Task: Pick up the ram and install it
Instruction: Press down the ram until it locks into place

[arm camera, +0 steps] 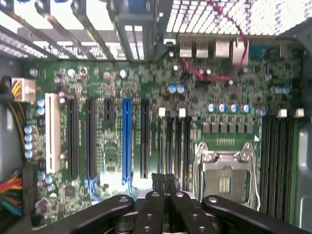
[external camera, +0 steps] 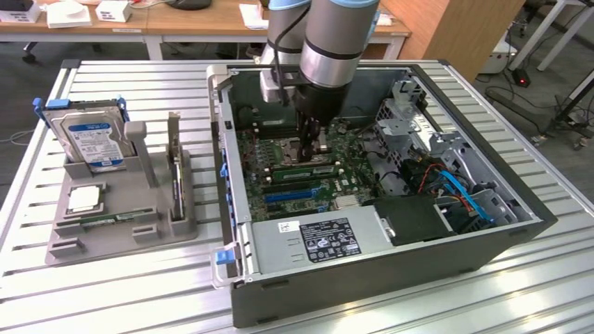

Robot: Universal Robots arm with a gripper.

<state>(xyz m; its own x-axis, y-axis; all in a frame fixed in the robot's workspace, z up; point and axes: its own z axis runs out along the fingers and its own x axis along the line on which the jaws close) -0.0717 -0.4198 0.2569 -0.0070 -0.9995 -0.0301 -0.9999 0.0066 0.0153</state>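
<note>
My gripper (external camera: 311, 147) reaches down into the open computer case (external camera: 519, 229), over the motherboard (external camera: 348, 149) beside the CPU socket (external camera: 311, 154). Its fingers are shut together with nothing visible between them. A narrow green stick (external camera: 299, 170) that looks like the ram lies along a motherboard slot just in front of the fingertips. In the wrist view the shut gripper (arm camera: 164, 183) hangs over the black memory slots (arm camera: 178, 141) next to the CPU socket (arm camera: 226, 178). I cannot tell whether the tips touch the stick.
A grey holder (external camera: 65, 240) on the table at the exterior view's left carries a blue-labelled hard drive (external camera: 93, 142), a square chip (external camera: 83, 198), a thin green strip (external camera: 116, 218) and an upright dark card (external camera: 174, 170). The case also holds a power supply (external camera: 320, 240) and drive cages (external camera: 436, 142).
</note>
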